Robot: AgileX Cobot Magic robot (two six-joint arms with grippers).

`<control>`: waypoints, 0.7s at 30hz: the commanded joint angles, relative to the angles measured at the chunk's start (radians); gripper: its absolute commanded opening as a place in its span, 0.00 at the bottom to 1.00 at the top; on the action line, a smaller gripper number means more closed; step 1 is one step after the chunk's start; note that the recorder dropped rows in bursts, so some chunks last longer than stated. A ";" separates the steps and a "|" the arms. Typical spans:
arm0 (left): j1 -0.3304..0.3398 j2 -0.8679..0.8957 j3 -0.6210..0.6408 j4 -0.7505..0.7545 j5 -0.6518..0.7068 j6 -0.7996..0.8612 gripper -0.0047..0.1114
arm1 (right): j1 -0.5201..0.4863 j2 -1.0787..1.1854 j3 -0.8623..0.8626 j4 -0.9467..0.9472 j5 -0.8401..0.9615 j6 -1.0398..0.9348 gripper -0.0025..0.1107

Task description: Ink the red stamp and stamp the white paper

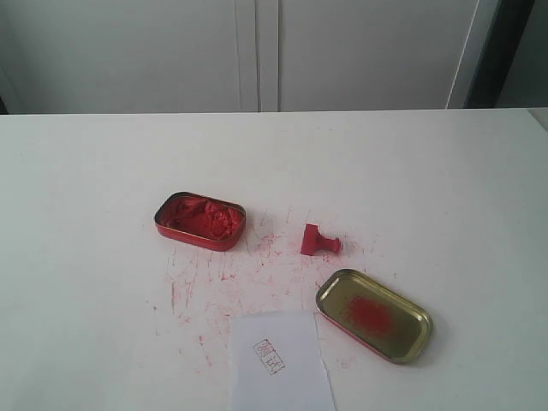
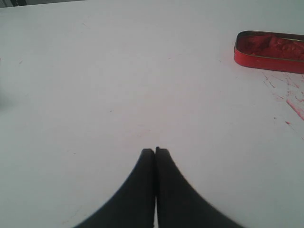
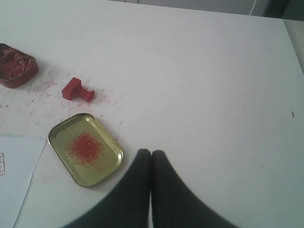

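Your left gripper [image 2: 155,151] is hanging over the white speckled table [image 2: 95,95], its dark fingers pressed together on nothing. The red oblong metal tin of ink paste [image 2: 270,51] is lying well ahead of it. The small white paper sheet [image 1: 282,360] is lying farther from your right gripper [image 3: 151,152] than the gold oblong tin lid [image 3: 85,148], which is near it. The small bright red plastic stamp [image 3: 77,90] is lying on its side beyond that lid, well apart from this gripper, whose fingers are meeting, empty.
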 commanded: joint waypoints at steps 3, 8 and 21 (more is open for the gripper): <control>0.001 -0.003 0.004 0.000 -0.004 -0.002 0.04 | -0.005 -0.003 0.004 -0.004 -0.005 0.005 0.02; 0.001 -0.003 0.004 0.000 -0.004 -0.002 0.04 | -0.005 -0.062 0.022 0.001 -0.008 0.005 0.02; 0.001 -0.003 0.004 0.000 -0.004 -0.002 0.04 | -0.005 -0.280 0.127 0.002 -0.138 0.005 0.02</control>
